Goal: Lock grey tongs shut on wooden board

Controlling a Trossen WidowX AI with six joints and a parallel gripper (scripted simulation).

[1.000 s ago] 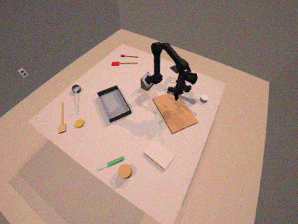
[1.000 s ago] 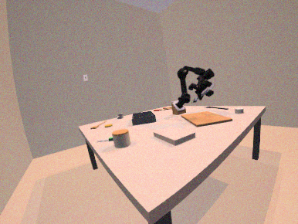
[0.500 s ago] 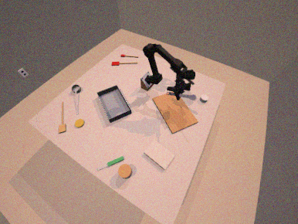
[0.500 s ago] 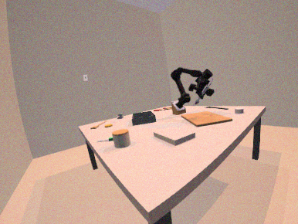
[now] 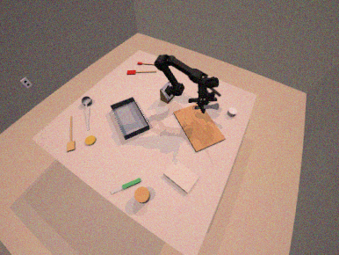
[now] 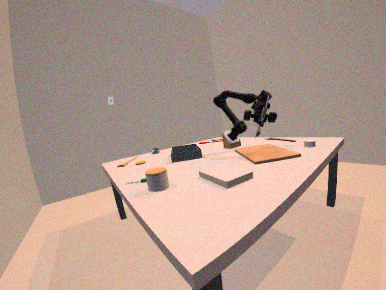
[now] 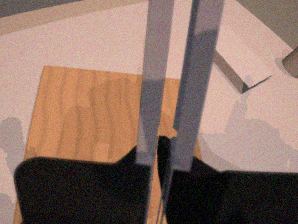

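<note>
My gripper [image 5: 203, 105] [image 6: 259, 122] [image 7: 155, 142] is shut on the grey tongs [image 6: 265, 106] [image 7: 193, 100] and holds them in the air, above the table near the back end of the board. In the wrist view the two tong arms run up past the fingers, almost parallel, with a narrow gap between them. Their upper ends are out of that view, and I cannot tell whether the lock has caught. The wooden board [image 5: 198, 132] [image 6: 267, 153] [image 7: 70, 120] lies flat with nothing on it. The dark roasting tin [image 5: 137, 133] [image 6: 186, 154] stands apart, with no tongs across it.
A pale slab [image 5: 181, 177] [image 6: 226, 176] and an orange-lidded jar [image 5: 141, 194] [image 6: 157, 180] stand toward the front. A small white round object [image 5: 232, 112] [image 6: 309, 144] stands beyond the board. A green-handled tool [image 5: 132, 184], a yellow disc [image 5: 90, 140] and a ladle [image 5: 87, 101] lie farther off.
</note>
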